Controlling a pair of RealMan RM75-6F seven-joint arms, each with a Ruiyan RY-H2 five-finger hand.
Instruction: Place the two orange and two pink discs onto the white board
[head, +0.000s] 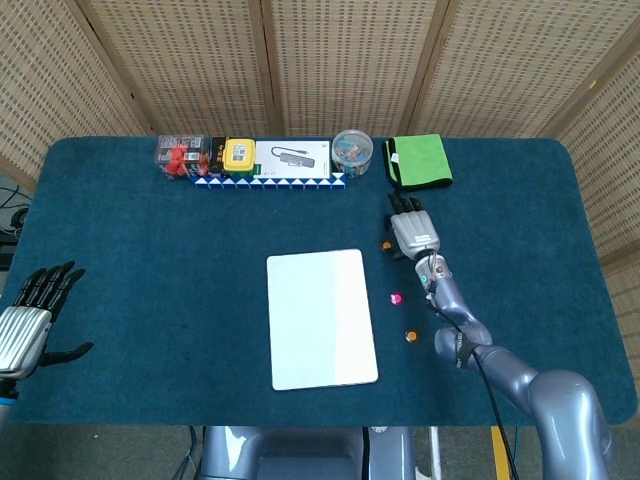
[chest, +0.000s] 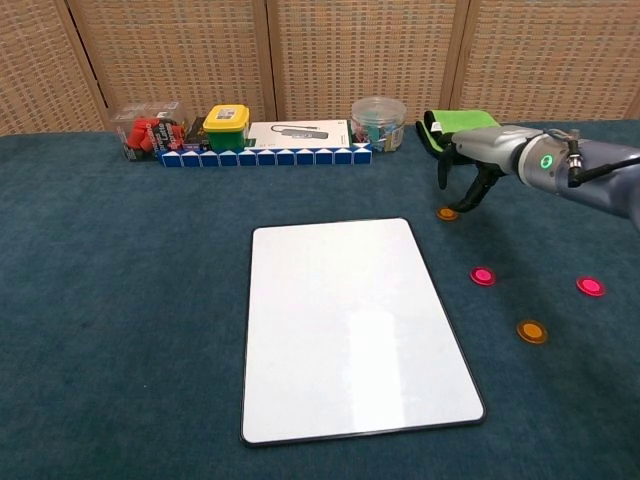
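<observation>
The white board (head: 320, 318) (chest: 350, 325) lies flat in the middle of the blue table. To its right lie an orange disc (head: 385, 244) (chest: 447, 213), a pink disc (head: 395, 298) (chest: 483, 275), a second orange disc (head: 409, 336) (chest: 531, 331) and a second pink disc (chest: 590, 286), which my right arm hides in the head view. My right hand (head: 412, 232) (chest: 470, 160) hovers just over the far orange disc, fingers apart and pointing down, holding nothing. At the table's left edge my left hand (head: 30, 320) rests with fingers spread and empty.
Along the back stand a clear box of red parts (head: 180, 155), a yellow container (head: 238, 155), a white box (head: 298, 156), a round jar (head: 352, 150) and a folded green cloth (head: 420, 160). A blue-and-white toothed strip (chest: 265, 158) runs in front of them.
</observation>
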